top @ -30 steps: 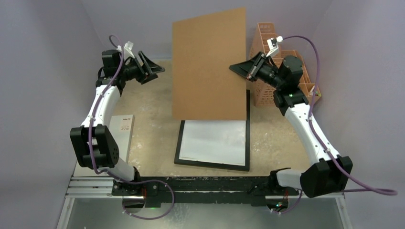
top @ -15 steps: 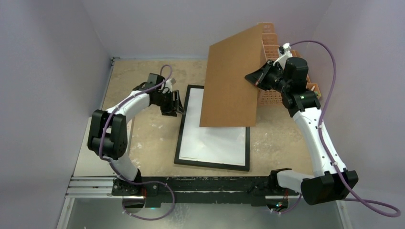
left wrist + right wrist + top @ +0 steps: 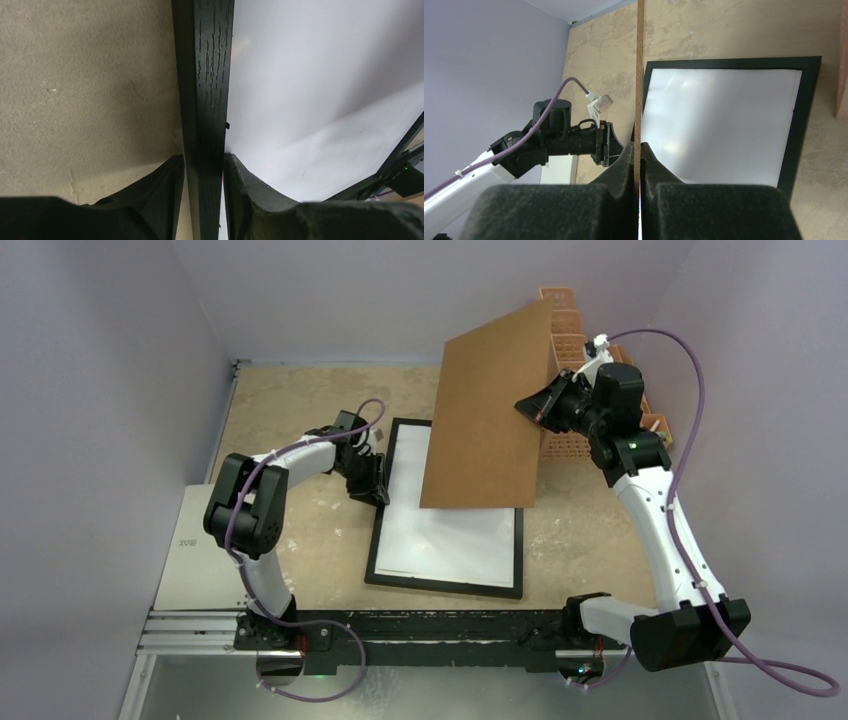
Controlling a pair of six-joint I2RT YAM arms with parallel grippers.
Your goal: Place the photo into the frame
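Lying flat on the table (image 3: 300,400), the frame (image 3: 445,585) has its left rail between the half-open fingers of the left gripper (image 3: 204,157), which sit close on both sides; whether they grip it cannot be told. The right gripper (image 3: 640,146) pinches the brown backing board (image 3: 485,420) on edge above the frame.

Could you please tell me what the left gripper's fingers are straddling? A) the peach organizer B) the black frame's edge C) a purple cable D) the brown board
B: the left wrist view shows the left gripper with one finger on each side of the frame rail, while the right gripper holds the board.
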